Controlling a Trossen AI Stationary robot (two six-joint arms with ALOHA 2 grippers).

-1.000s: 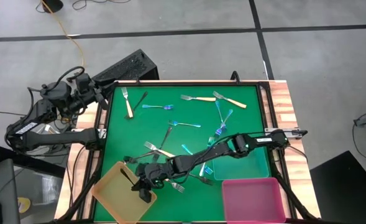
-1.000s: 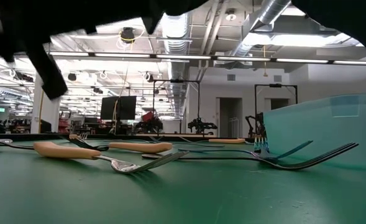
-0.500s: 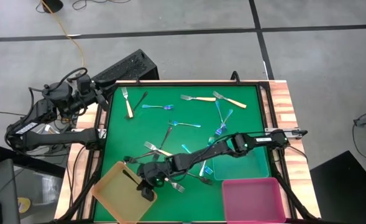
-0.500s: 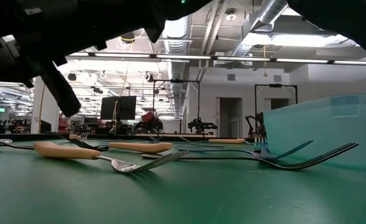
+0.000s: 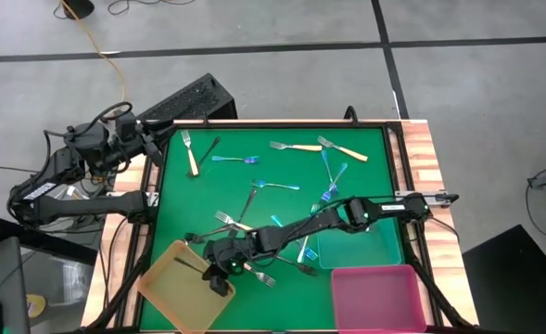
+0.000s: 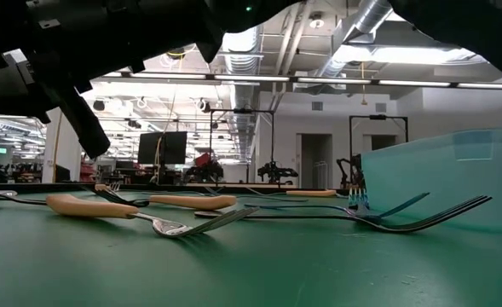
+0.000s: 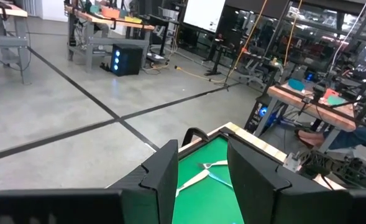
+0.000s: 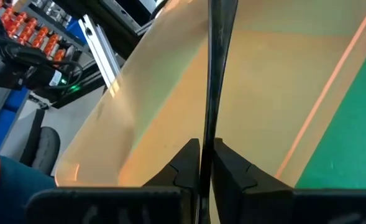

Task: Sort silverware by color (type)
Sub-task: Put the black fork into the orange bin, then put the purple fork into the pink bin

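My right gripper reaches over the right corner of the yellow tray at the table's near left. It is starting to open around a plain dark-grey fork, which sticks out over the tray. Other forks lie loose on the green mat: cream-handled ones, blue ones, and several around the right arm. My left gripper waits open beyond the table's far left corner, and its wrist view shows it empty. My right gripper has the dark fork by one end of its thin shaft between its two fingers. The fork runs on in line with the fingers, out over the yellow tray. From above it looks held above the tray floor; I cannot tell whether its free end touches.
A teal tray stands at the near right under the right arm, and shows in the low view. A pink tray lies at the near right corner. Cream-handled and dark forks lie on the mat in front of the low camera.
My right gripper has turned a little over the yellow tray. The dark fork's free end now points more toward the table's left edge. The gripper is starting to open around the fork.
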